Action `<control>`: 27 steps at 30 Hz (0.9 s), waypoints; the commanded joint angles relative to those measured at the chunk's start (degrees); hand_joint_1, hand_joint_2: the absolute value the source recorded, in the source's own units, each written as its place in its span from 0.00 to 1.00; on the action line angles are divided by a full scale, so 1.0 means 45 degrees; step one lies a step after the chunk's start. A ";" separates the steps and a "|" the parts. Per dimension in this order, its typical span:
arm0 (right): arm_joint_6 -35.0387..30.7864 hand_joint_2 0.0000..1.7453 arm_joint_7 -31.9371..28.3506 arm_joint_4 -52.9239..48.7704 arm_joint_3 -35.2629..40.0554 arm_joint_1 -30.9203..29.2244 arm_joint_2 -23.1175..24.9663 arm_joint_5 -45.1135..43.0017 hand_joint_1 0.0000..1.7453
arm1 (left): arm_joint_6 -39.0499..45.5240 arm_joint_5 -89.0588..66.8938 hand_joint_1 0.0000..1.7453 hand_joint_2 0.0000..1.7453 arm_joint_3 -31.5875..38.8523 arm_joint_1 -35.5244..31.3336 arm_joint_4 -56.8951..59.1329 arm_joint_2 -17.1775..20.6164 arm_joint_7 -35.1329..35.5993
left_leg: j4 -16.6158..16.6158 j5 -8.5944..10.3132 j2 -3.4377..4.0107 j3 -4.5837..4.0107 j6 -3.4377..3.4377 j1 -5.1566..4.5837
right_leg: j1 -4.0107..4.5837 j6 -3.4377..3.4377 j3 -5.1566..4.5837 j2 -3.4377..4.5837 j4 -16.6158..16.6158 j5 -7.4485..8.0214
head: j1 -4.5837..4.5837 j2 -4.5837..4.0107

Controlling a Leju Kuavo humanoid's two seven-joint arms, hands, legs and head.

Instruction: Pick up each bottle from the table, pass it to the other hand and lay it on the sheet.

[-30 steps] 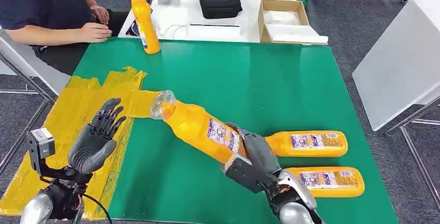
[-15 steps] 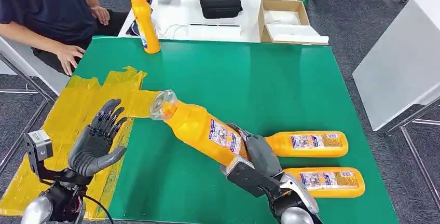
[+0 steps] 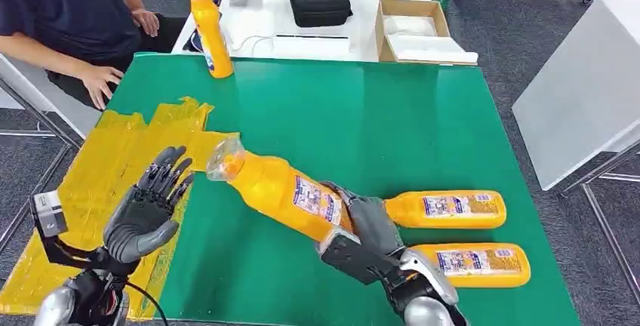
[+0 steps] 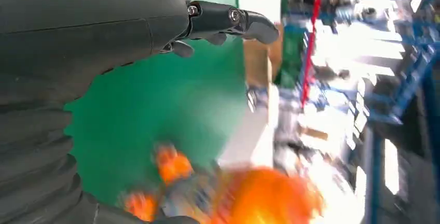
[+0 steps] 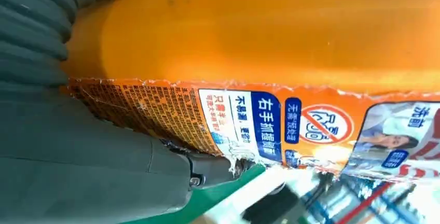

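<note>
1. Held bottle [image 3: 279, 192]: orange, labelled, gripped round its lower body by the right robot hand [image 3: 366, 229] and raised clear of the counter [image 3: 362, 115], tilted with its clear cap toward the left robot hand [image 3: 147, 209]. The right wrist view shows the label [image 5: 270, 117] pressed close against the grey palm.
2. Left robot hand: fingers spread apart, holding nothing, palm turned toward the bottle's cap. Cap and fingertips are near but apart.
3. Yellow sheet [image 3: 98, 167]: lies under and beyond the left robot hand, at the counter's edge.
4. Two lying bottles: one [image 3: 445, 210] just beyond the right robot hand, the other [image 3: 472, 264] just beside its wrist, both flat on the counter.
5. Standing bottle [image 3: 209, 30]: upright at the counter's far edge, well apart from both robot hands.
6. A person's hand [image 3: 100, 82] rests at the far corner, beyond the sheet.
</note>
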 commanded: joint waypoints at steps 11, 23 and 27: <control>0.1185 1.00 -0.0281 0.3804 0.2711 -0.2333 0.0175 -0.0035 1.00 | -0.0756 0.6016 0.00 1.00 -0.2832 -0.0979 0.1465 0.1190 0.1891 | -0.0014 0.0010 -0.0001 0.0027 0.0009 0.0003 | 0.0008 -0.0011 0.0028 -0.0009 -0.0009 0.0006 | 0.0000 0.0000; 0.1190 1.00 -0.0237 0.3857 0.2731 -0.2256 0.0043 -0.0129 1.00 | -0.0783 0.5926 0.00 1.00 -0.2783 -0.1008 0.1604 0.1179 0.1859 | -0.0019 0.0015 -0.0005 0.0030 0.0009 0.0002 | -0.0001 -0.0019 0.0036 -0.0012 -0.0012 0.0007 | 0.0000 0.0000; 0.1208 1.00 -0.0247 0.3798 0.2833 -0.2537 0.0242 -0.0296 1.00 | -0.0754 0.5417 0.00 1.00 -0.2713 -0.1024 0.1589 0.1114 0.1654 | -0.0010 0.0011 0.0002 0.0015 0.0006 0.0001 | 0.0001 -0.0012 0.0017 -0.0005 -0.0005 0.0007 | 0.0000 0.0000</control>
